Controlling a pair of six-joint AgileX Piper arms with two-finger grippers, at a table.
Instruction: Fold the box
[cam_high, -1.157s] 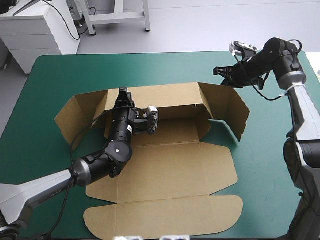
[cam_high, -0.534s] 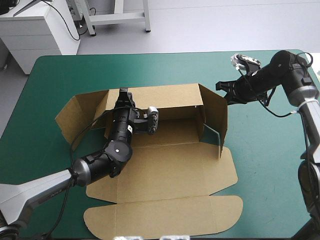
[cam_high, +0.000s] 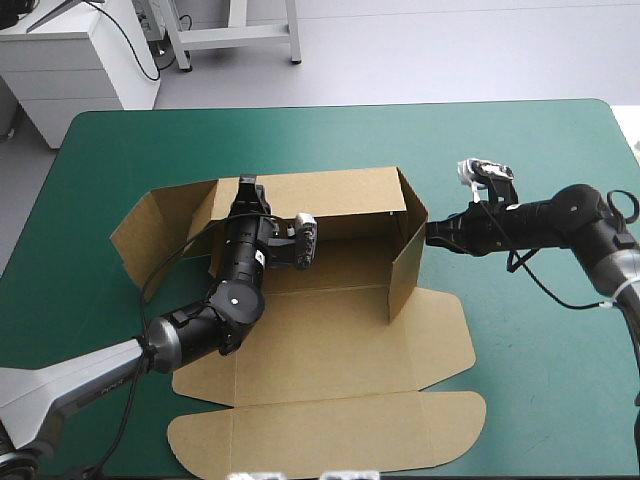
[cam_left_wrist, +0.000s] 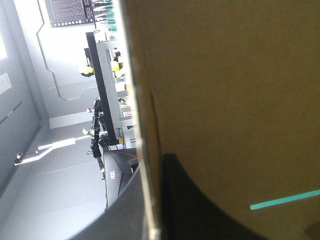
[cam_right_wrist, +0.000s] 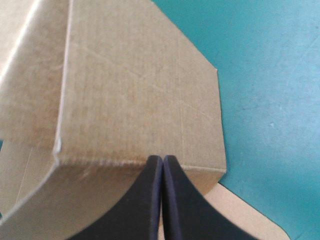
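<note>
**Right side wall swung inward; left side not yet raised**

Nearest to the camera, the lid (cam_high: 330, 435) of the box (cam_high: 330, 330) lies flat on the desk (cam_high: 300, 140), about at its middle, with the rounded tuck flap toward the near edge. The left arm lies across the near-left part of the board, so any later work on the lid must wait until it leaves.

Further in, the right side wall (cam_high: 405, 265) has changed. Earlier it stood spread out toward the desk's right edge; now it is turned inward and stands across the right end of the floor. The right end effector (cam_high: 432, 234) has followed it, its fingers closed together in one point, the tip pressing on the wall's outer face (cam_right_wrist: 135, 95). I judge that this wall is close to its place.

At the back wall (cam_high: 330, 190), the left end effector (cam_high: 246, 190) seems clamped on the top edge, though the wrist view is mostly filled with board. The left side wall (cam_high: 150, 235) is still spread outward.
</note>
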